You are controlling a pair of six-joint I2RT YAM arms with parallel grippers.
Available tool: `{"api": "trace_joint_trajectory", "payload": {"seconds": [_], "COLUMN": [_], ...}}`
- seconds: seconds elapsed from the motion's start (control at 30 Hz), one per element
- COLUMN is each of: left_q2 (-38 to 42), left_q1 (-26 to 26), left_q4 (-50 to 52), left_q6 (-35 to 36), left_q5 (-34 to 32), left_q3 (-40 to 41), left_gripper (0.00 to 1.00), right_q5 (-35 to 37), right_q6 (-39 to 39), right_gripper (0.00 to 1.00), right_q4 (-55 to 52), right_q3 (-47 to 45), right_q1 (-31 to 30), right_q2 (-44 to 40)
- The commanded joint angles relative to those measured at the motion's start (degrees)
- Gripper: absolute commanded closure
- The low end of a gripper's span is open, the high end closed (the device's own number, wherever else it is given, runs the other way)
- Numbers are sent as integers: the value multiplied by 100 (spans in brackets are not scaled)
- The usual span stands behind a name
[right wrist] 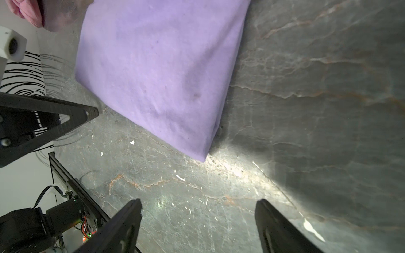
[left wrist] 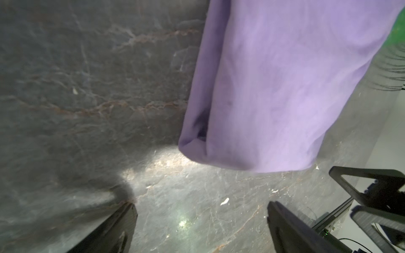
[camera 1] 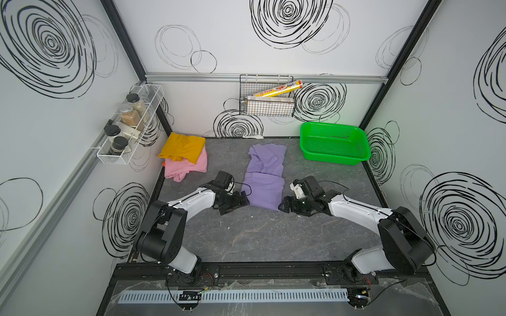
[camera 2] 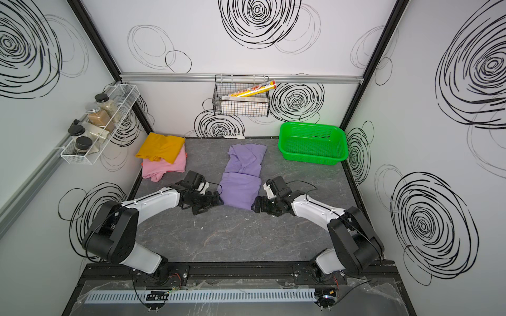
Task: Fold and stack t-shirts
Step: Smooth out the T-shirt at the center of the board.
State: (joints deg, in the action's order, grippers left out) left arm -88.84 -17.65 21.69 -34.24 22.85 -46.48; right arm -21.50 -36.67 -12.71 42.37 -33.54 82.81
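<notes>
Grey slotted cable ducting [camera 1: 232, 296] runs along the front of the rig. Behind it a black rail [camera 1: 262, 269] carries both arm bases. Beyond lies the counter [camera 1: 246, 238], a dark marbled slab with pale veins and a few white flecks.

Past its middle, the left gripper [camera 1: 244, 201] and the right gripper [camera 1: 283, 205] sit low, one at each near corner of the lavender t-shirt [camera 1: 264, 186]. Both have their jaws spread, and the wrist views show only bare counter between them.

The lavender t-shirt lies folded into a long strip down the counter's centre, reaching toward the back edge, with a second layer over its near half. In the back left corner the mustard t-shirt [camera 1: 183, 147] rests folded on the pink t-shirt [camera 1: 183, 165]. A green basket [camera 1: 336, 160] stands in the back right corner.

White walls scrawled with black swirls enclose the booth. A white wire shelf [camera 1: 131, 128] of jars hangs on the left wall, and a black wire rack [camera 1: 267, 108] with long boxes hangs on the back wall.
</notes>
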Motion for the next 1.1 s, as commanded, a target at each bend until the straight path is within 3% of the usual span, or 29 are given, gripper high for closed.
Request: {"api": "trace_joint_trajectory", "payload": {"seconds": [0.0, 0.27, 0.57, 0.87, 1.07], "left_q2": [-92, -249, 351, 141, -277], "left_q1": [60, 309, 521, 719, 626], "left_q4": [-222, -331, 200, -1055, -1885], "left_q6": [145, 97, -184, -1063, -1471], "left_q5": [-62, 82, 230, 1398, 1708], "left_q3": [59, -63, -1029, -940, -554], "left_gripper": [1, 1, 1, 1, 1], "right_q5": [-67, -92, -79, -27, 51], "right_q6": [-11, 32, 91, 199, 251], "right_gripper": [14, 15, 15, 15, 15], "right_q4": [77, 82, 41, -104, -209], "right_q3": [-12, -21, 57, 140, 26], "right_q1": [14, 14, 10, 14, 14], "right_q2": [-142, -107, -24, -9, -133]}}
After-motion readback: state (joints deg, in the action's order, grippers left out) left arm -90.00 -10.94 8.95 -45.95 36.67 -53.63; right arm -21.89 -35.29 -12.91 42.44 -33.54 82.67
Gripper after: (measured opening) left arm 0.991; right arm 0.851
